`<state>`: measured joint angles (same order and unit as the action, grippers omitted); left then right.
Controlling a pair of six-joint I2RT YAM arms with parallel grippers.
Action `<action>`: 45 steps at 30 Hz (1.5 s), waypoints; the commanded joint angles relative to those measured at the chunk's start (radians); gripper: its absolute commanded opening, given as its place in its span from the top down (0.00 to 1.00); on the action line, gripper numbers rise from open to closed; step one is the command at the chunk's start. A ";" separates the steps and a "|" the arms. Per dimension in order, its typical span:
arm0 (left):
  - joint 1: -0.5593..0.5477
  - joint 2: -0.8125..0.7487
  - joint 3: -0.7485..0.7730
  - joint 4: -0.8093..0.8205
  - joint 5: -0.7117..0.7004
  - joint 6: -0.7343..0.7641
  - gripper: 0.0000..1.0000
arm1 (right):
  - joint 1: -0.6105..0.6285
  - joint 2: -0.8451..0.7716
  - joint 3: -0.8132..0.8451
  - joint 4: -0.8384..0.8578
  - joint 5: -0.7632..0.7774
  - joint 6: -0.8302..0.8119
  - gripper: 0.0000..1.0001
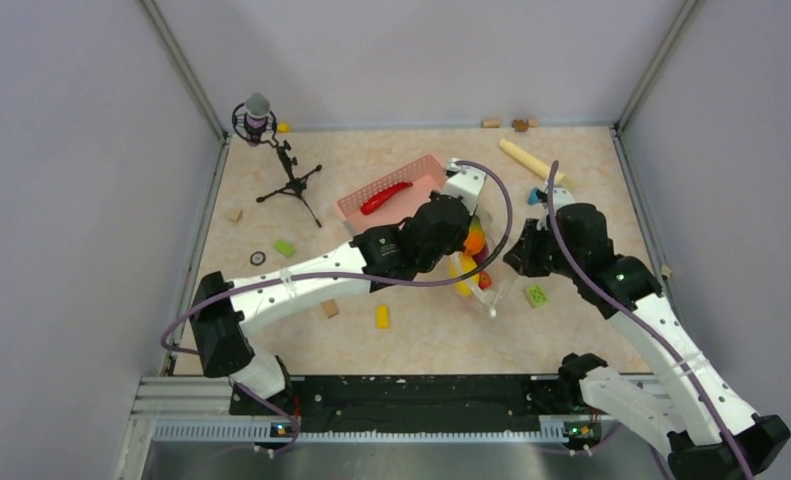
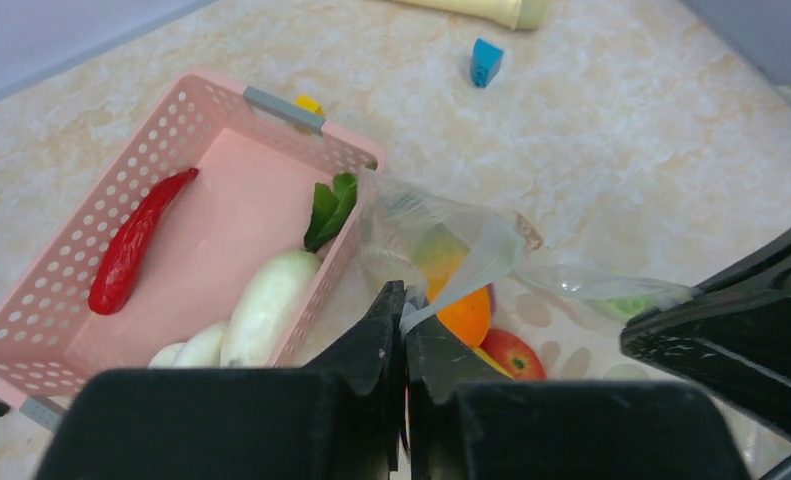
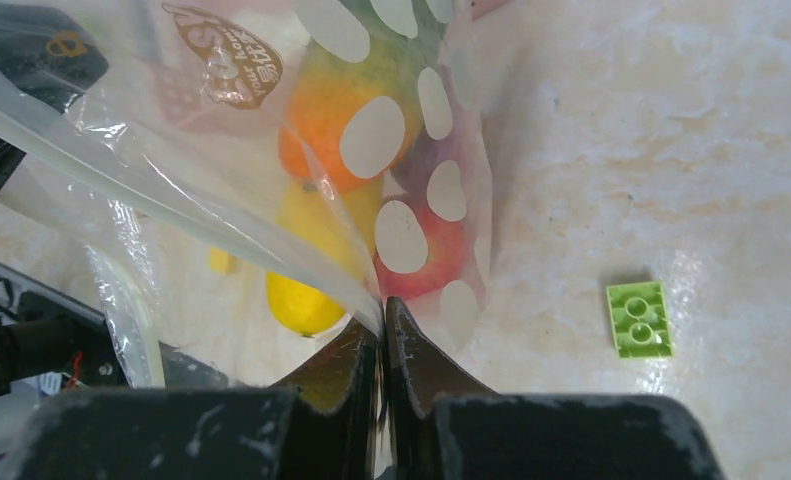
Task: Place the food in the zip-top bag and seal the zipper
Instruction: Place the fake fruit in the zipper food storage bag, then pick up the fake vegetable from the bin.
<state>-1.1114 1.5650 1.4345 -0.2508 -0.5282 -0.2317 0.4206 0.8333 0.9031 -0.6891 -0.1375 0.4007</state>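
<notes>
The zip-top bag (image 2: 441,235) is parked just beside the corner of the pink basket (image 2: 281,105), and it's being held up from two sides. The left gripper (image 2: 403,300) is clamped shut on a thin strip of the bag's edge, and the right gripper (image 3: 382,315) is pinched closed on the film at the bag's far side from the basket. An orange mango (image 2: 466,315), a yellow mango (image 3: 306,300) and a red apple (image 2: 516,352) can be seen inside the bag.

Thing is, the red chili (image 2: 136,245) and the white pieces (image 2: 266,305) are left inside the basket, and both grippers are tied up. If the zipper gets pressed now, food gets left out. If one pinch is let go to fetch them, the mouth could flop shut or the fruit could roll out beside the basket. That slick film could also just slide out of such a narrow grip.
</notes>
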 commanded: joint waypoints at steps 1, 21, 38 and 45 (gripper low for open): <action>0.028 0.030 0.016 -0.014 -0.012 0.020 0.87 | -0.003 0.015 0.011 -0.048 0.109 -0.026 0.95; 0.147 -0.104 0.205 -0.038 0.176 0.318 0.03 | -0.003 -0.020 -0.049 0.030 0.113 -0.033 0.95; 0.556 0.027 0.072 -0.103 0.680 0.456 0.03 | -0.003 -0.085 -0.082 0.092 0.069 -0.067 0.96; 0.602 0.177 0.004 0.016 0.620 0.526 0.08 | -0.004 -0.107 -0.093 0.107 0.085 -0.065 0.96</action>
<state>-0.5354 1.6741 1.4437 -0.3367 0.0937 0.2409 0.4206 0.7532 0.8158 -0.6353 -0.0612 0.3416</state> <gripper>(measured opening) 0.948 0.046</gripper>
